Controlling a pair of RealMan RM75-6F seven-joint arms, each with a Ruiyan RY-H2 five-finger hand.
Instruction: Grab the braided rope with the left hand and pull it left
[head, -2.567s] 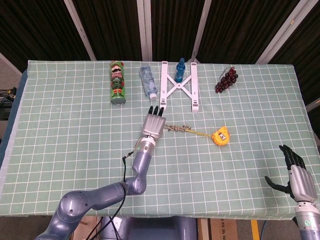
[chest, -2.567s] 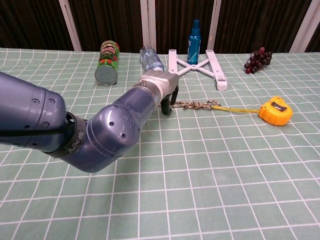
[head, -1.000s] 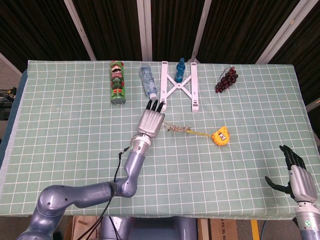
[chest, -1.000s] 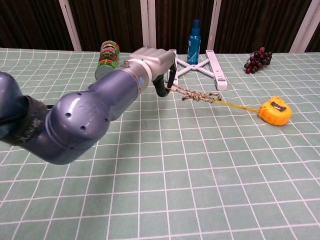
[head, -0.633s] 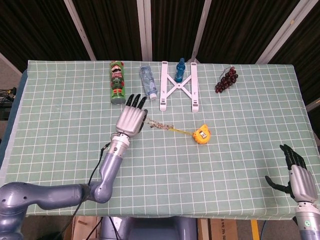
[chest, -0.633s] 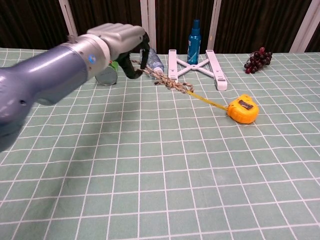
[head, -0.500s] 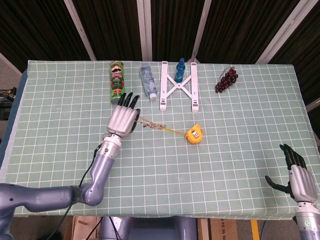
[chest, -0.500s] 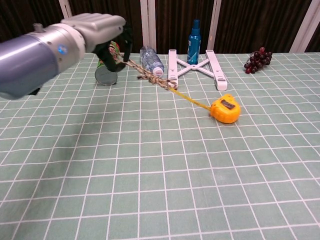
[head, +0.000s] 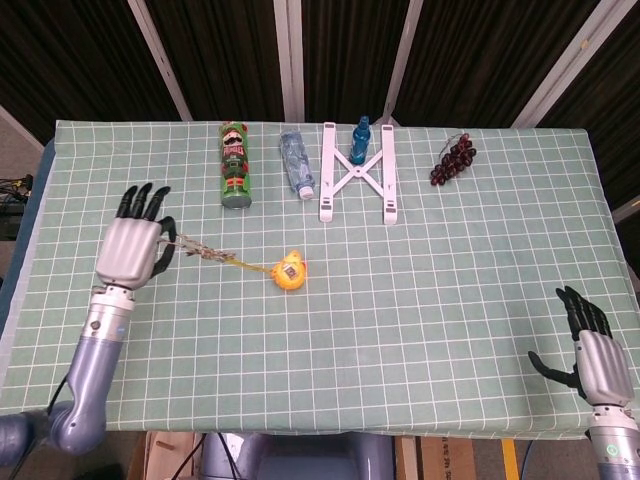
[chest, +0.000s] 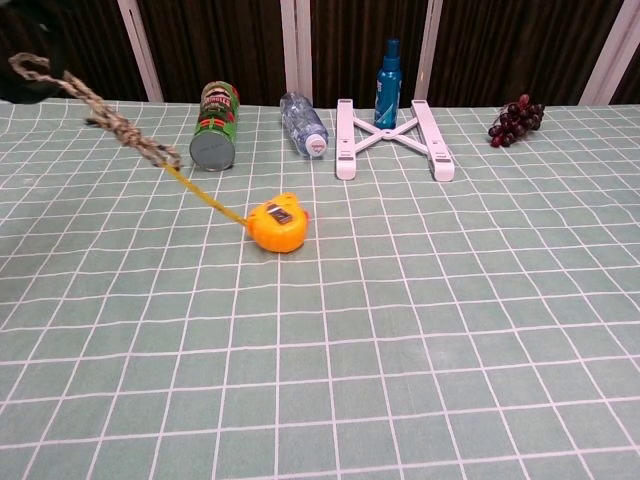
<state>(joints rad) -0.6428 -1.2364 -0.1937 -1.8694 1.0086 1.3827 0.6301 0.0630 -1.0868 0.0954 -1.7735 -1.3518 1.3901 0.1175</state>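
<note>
My left hand (head: 135, 245) is at the left side of the table, gripping one end of the braided rope (head: 200, 250). In the chest view the rope (chest: 115, 118) hangs in the air, slanting down to the right from the hand's dark fingers (chest: 28, 45) at the top left corner. A yellow tape strip joins the rope to an orange tape measure (head: 291, 271) (chest: 276, 226) resting on the green checked cloth. My right hand (head: 592, 350) is at the lower right corner over the table, fingers apart and holding nothing.
Along the back stand a green nutcracker can (head: 234, 166), a lying clear bottle (head: 297, 162), a white folding stand (head: 357, 174), a blue spray bottle (head: 360, 138) and dark grapes (head: 452, 160). The table's left edge (head: 30, 215) is close to my left hand.
My left hand has pulled the rope well to the left, and the tape measure has slid left after it. The right hand has stayed put.
</note>
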